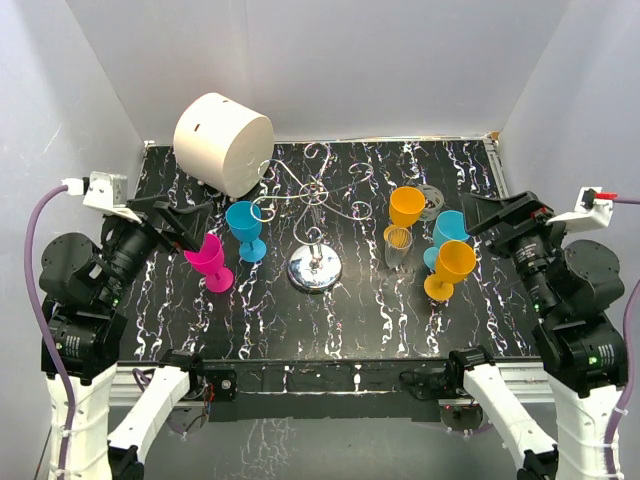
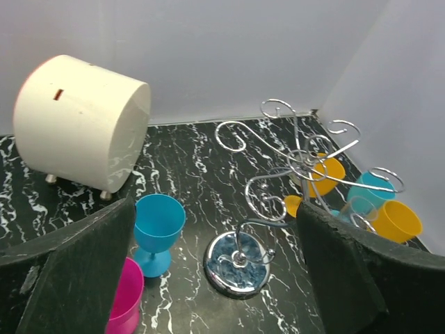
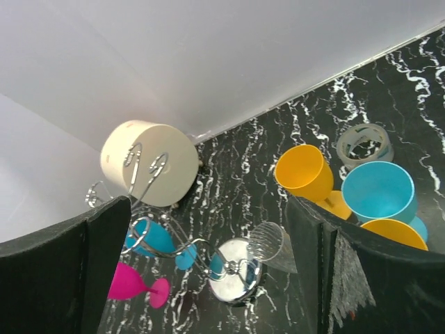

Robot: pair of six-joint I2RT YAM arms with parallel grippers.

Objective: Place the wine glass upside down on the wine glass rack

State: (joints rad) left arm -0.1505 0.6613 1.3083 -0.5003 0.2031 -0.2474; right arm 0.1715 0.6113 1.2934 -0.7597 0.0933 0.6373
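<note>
The wine glass rack (image 1: 314, 268) stands mid-table: silver wire arms curl out over a round chrome base. It also shows in the left wrist view (image 2: 238, 263) and the right wrist view (image 3: 236, 275). No glass hangs on it. To its left stand a pink wine glass (image 1: 210, 262) and a blue one (image 1: 245, 228). To its right stand an orange glass (image 1: 406, 207), a clear ribbed glass (image 1: 397, 247), a blue glass (image 1: 450, 230) and another orange glass (image 1: 452, 268). My left gripper (image 1: 193, 228) is open and empty beside the pink glass. My right gripper (image 1: 488, 220) is open and empty beside the right-hand blue glass.
A big cream cylinder (image 1: 222, 142) lies at the back left, close to the rack's arms. A roll of clear tape (image 1: 430, 200) lies behind the right-hand glasses. White walls close the table on three sides.
</note>
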